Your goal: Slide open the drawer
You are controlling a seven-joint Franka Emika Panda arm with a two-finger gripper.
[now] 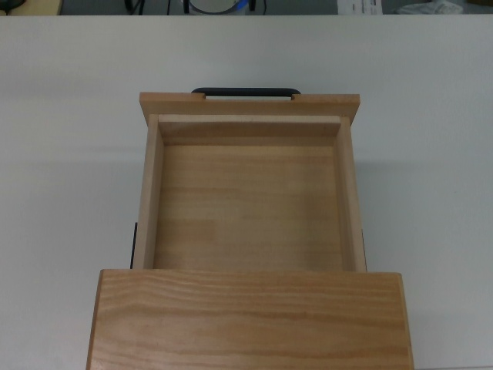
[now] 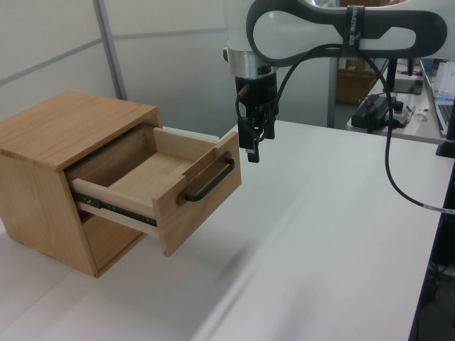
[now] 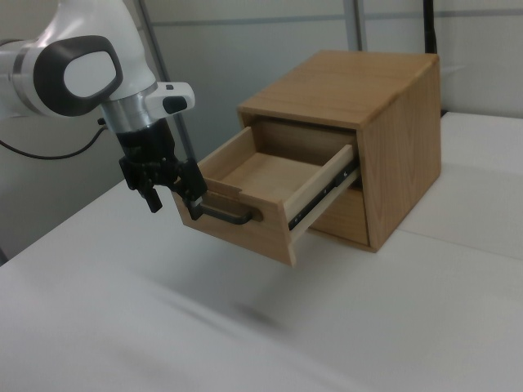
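Standing well out of the cabinet, the drawer rides on dark side rails, its inside bare wood in the top view. The cabinet is the landmark: it sits on the white table, and the drawer projects from its upper opening toward the arm — in the left view toward the left view's right, in the right view toward the right view's left. The drawer's wide front panel carries a thin black bar handle, seen in the top view as a dark strip along the panel's far edge.

The gripper hangs from the white arm beyond the drawer's front, on the side away from the cabinet. In the right view its 2 fingers are spread apart with nothing between them — one fingertip lies clear of the panel, the other overlaps the near end of the handle. That finger does not touch the handle. In the left view the gripper sits just to the right of the panel's upper corner.
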